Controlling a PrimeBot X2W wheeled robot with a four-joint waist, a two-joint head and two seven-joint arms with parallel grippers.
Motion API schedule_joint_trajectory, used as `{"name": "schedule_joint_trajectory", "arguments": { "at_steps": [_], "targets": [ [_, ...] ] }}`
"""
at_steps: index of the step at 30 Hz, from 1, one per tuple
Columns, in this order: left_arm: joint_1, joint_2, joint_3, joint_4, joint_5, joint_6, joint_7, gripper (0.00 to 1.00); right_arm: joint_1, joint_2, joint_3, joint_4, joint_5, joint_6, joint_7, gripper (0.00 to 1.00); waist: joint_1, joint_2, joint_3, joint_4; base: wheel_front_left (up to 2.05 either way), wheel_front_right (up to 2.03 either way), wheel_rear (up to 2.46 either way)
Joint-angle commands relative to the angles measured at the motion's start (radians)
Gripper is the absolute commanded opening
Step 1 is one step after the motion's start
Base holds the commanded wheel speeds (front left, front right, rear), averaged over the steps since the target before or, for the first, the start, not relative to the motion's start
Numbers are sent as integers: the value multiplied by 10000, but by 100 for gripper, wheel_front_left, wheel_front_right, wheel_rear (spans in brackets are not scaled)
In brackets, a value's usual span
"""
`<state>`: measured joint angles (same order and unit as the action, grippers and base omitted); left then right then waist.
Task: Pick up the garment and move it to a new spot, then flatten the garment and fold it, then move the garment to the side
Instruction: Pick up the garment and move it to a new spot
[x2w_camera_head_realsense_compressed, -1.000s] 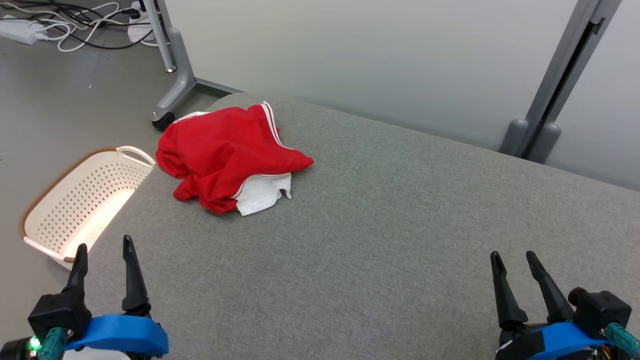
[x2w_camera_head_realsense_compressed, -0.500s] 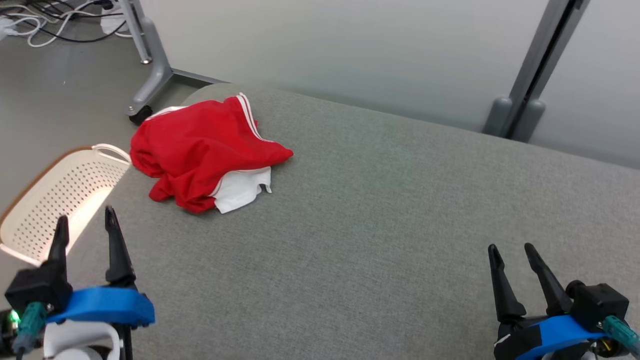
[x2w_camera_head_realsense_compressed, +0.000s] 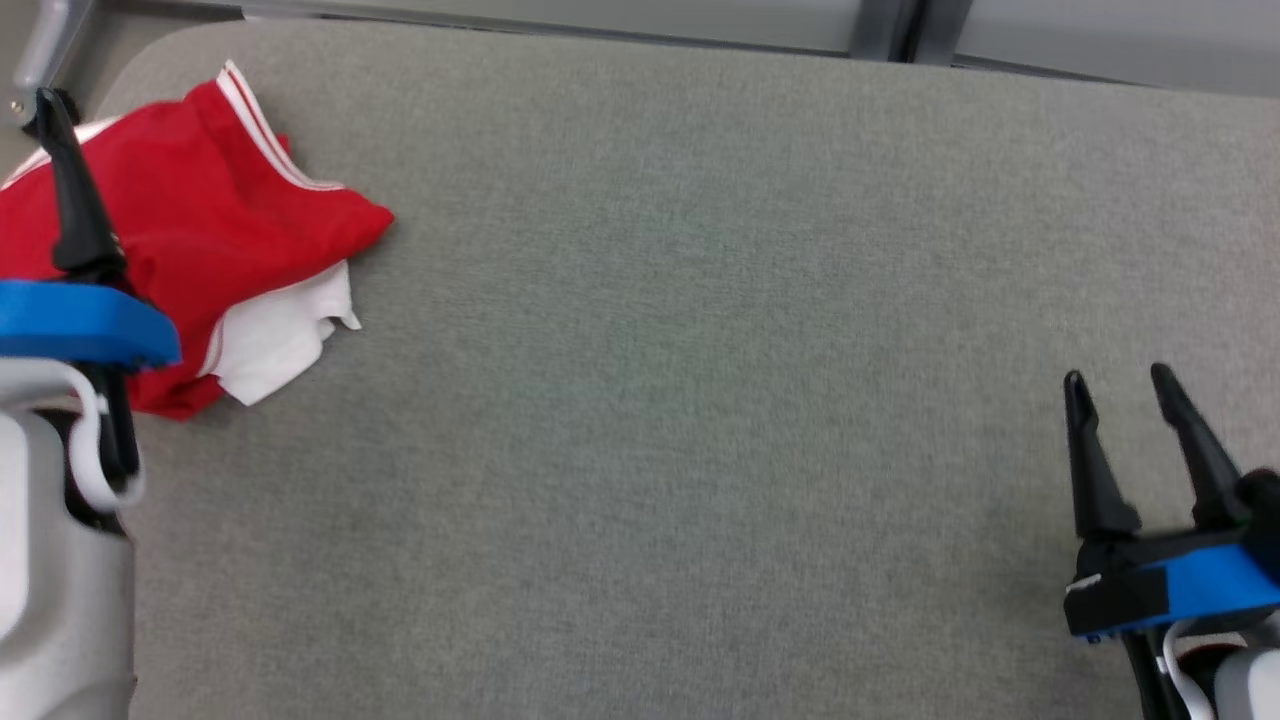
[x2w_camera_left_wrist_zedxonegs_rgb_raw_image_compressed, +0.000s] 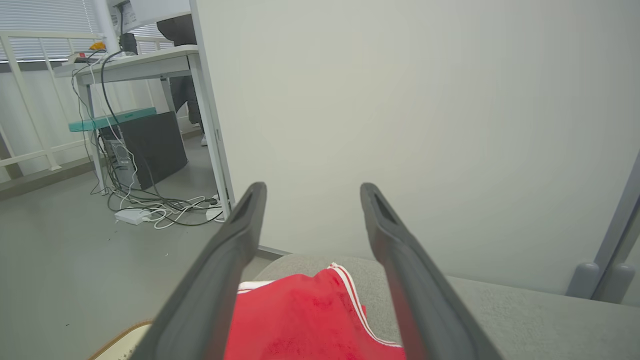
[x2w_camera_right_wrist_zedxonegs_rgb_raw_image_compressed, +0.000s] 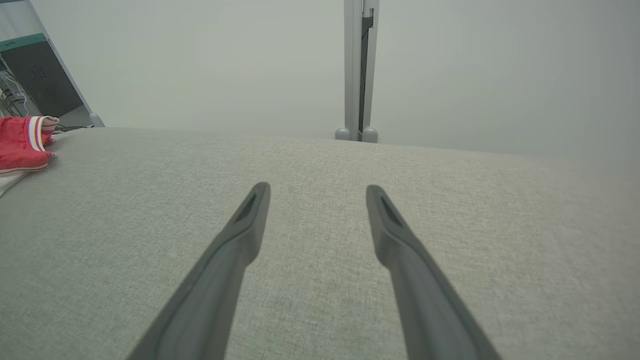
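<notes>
The grey fabric bench (x2w_camera_head_realsense_compressed: 700, 350) met a pale wall (x2w_camera_left_wrist_zedxonegs_rgb_raw_image_compressed: 450, 125); the red garment (x2w_camera_head_realsense_compressed: 230, 230) lay at ten o'clock; the left pincer (x2w_camera_left_wrist_zedxonegs_rgb_raw_image_compressed: 311, 192) and right pincer (x2w_camera_head_realsense_compressed: 1120, 385) stood spread.

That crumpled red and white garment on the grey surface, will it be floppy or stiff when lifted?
Probably floppy: the garment lies in soft folds, so it should drape from any pinch point. Likely light, since the fabric looks thin. A push across the textured grey surface would probably bunch it rather than slide it.
</notes>
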<state>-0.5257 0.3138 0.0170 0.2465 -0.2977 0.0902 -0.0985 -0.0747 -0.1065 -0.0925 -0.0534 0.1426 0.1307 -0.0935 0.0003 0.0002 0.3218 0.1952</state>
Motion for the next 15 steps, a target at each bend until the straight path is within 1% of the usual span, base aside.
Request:
{"name": "schedule_joint_trajectory", "arguments": {
  "at_steps": [1,6,9,13,15],
  "targets": [
    [-216,58,30,102,3,-13,-21,100,-110,-97,-34,-65,-30,1,18,100,-3,-2,122,-3,0,0,0],
    [-1636,492,66,1353,-46,-281,-14,100,-302,-503,-328,-536,63,2,124,100,-3,-2,948,-342,0,0,0],
    [-2239,697,49,2144,-67,-364,54,100,-400,-685,-431,-793,118,3,179,100,-3,-2,1393,-472,0,0,0],
    [-2799,857,-159,3314,-25,-558,263,100,-432,-841,-475,-1032,176,1,221,100,-3,-2,1730,-579,0,0,0],
    [-2887,839,-259,3945,-47,-724,415,100,-439,-879,-466,-1105,211,1,235,100,-3,-2,1799,-621,0,0,0]
  ]
}}
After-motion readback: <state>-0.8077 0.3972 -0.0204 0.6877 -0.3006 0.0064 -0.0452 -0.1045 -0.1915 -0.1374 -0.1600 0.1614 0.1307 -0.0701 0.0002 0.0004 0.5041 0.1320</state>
